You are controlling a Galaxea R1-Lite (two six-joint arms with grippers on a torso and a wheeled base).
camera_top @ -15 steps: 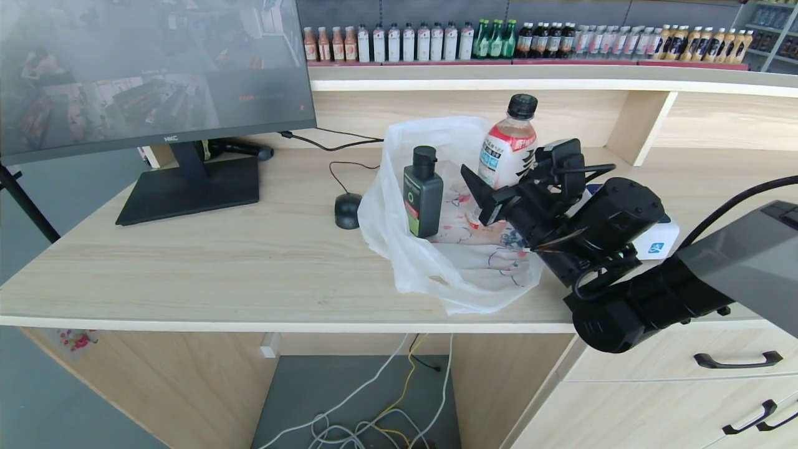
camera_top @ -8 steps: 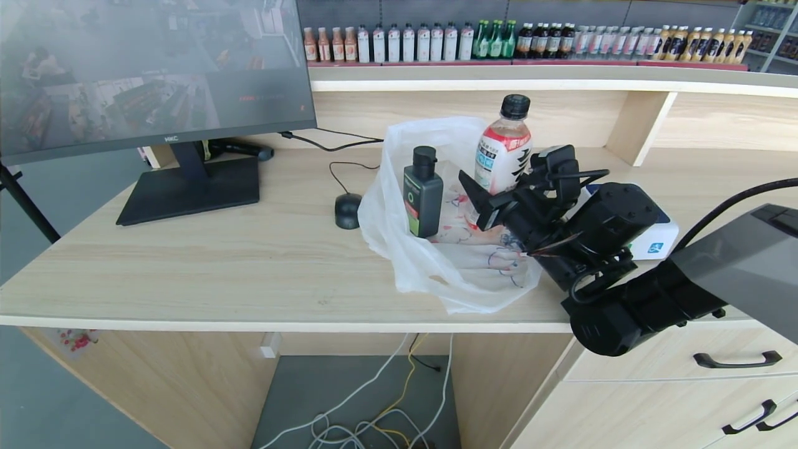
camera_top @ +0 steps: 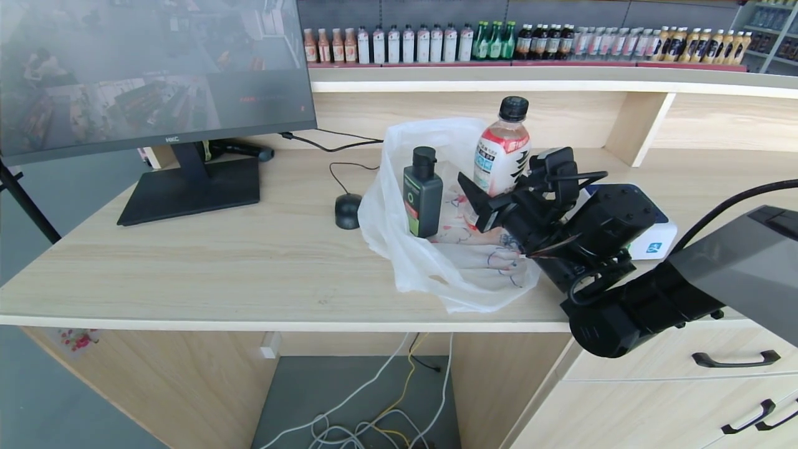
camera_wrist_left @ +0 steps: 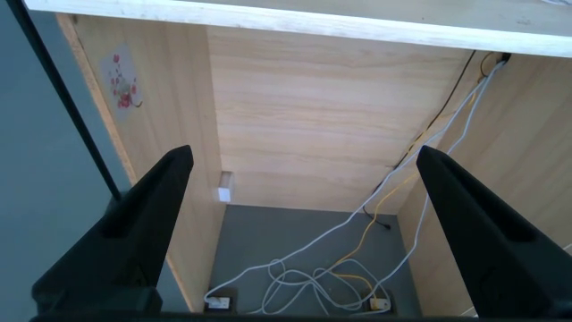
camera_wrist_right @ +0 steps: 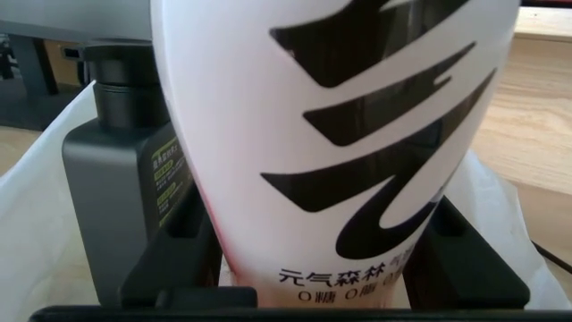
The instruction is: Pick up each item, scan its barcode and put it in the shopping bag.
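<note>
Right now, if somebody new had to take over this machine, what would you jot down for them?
Right gripper: shut on the drink bottle, held upright at the mouth of the bag.
Left gripper: open, empty, below the counter edge.
Done: the dark bottle stands in the bag.
Left: let the drink bottle go into the bag. A white box lies on the counter behind the right arm; I cannot tell if it is an item to scan.

White-labelled drink bottle (camera_wrist_right: 340,134) gripped between black jaws, dark bottle (camera_wrist_right: 121,188) just beside, shopping bag (camera_wrist_right: 36,224) around them
</note>
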